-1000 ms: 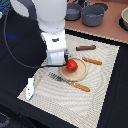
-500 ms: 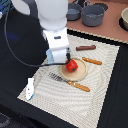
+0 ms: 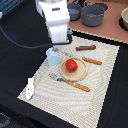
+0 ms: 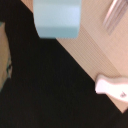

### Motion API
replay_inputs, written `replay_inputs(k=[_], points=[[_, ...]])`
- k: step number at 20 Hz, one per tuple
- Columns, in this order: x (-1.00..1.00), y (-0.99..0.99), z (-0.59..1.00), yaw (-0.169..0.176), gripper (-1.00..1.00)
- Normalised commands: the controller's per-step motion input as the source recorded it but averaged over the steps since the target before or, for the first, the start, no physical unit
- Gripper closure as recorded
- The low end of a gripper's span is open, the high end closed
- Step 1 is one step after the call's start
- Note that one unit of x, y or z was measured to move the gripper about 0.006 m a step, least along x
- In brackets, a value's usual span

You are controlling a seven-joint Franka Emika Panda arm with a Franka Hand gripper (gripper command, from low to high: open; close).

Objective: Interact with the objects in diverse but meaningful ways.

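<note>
On the pale woven placemat (image 3: 102, 75), the light blue plastic cup (image 3: 52, 58) stands upright just beside the round wooden plate (image 3: 80, 75) bearing the red toy tomato (image 3: 71, 65). Above it hangs the white hand (image 3: 56, 44); whether its jaws are parted I cannot tell.

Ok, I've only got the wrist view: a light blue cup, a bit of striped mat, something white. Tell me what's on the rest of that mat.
Observer: A round wooden plate sits mid-mat, with a red tomato on it.
Operator: Name the white thing.
Observer: It's the white-and-blue fish, lying at the mat's corner, towards the exterior view's left.
Operator: Say where the cup stands.
Observer: The light blue cup stands upright beside the plate, directly under the arm. The gripper itself is in view.
</note>
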Motion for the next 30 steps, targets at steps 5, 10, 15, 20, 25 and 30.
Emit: replay_inputs(k=[5, 10, 15, 20, 25, 30], points=[[-0.07, -0.84, 0.13, -0.010, -1.00], [-0.06, -0.67, -0.32, -0.127, -1.00], [-0.10, -0.50, -0.57, -0.220, -1.00], [-0.12, -0.32, -0.51, -0.198, -1.00], [0.04, -0.03, -0.07, -0.093, -1.00], [0.37, 0.00, 0.04, -0.109, -1.00]])
